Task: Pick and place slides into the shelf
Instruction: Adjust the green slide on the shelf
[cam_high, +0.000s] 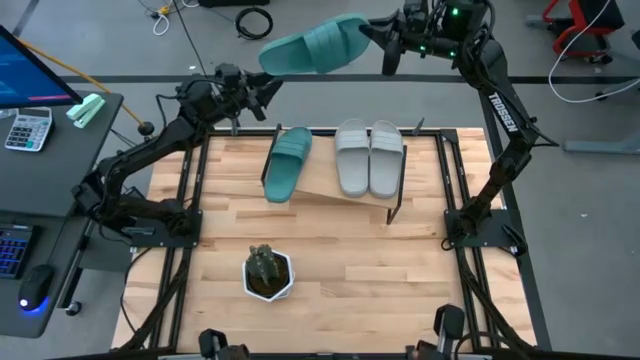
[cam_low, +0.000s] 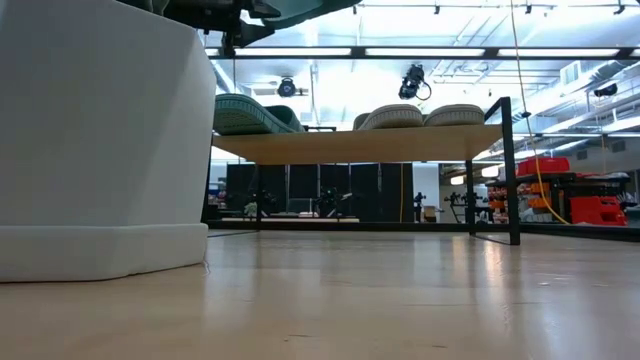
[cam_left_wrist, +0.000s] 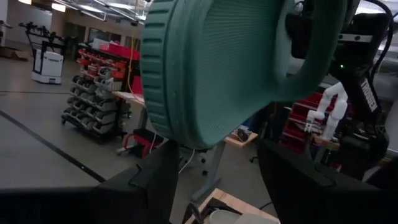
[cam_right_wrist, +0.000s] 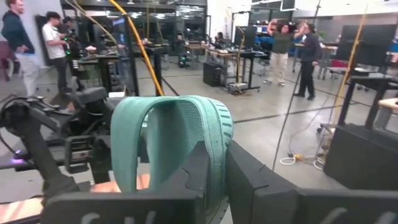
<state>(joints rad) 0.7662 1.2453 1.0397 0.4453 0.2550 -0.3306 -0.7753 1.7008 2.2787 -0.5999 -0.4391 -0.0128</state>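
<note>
Pinching a teal slide (cam_high: 315, 45) by one end, the right gripper (cam_high: 385, 42) holds it high, beyond the shelf (cam_high: 330, 185). Just ahead waits the left gripper (cam_high: 262, 92), fingers spread. Thin purchase; a poorly timed handover could drop it.

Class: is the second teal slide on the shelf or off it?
Off: the right gripper holds the teal slide aloft beyond the shelf.

Slides (cam_high: 370, 156): matt foam, ribbed straps; teal sole (cam_left_wrist: 211, 68) finely textured. Shelf (cam_low: 365, 143): pale smooth wood, thin black metal legs. Surface (cam_high: 350, 250): light wood planks, slight sheen.
</note>
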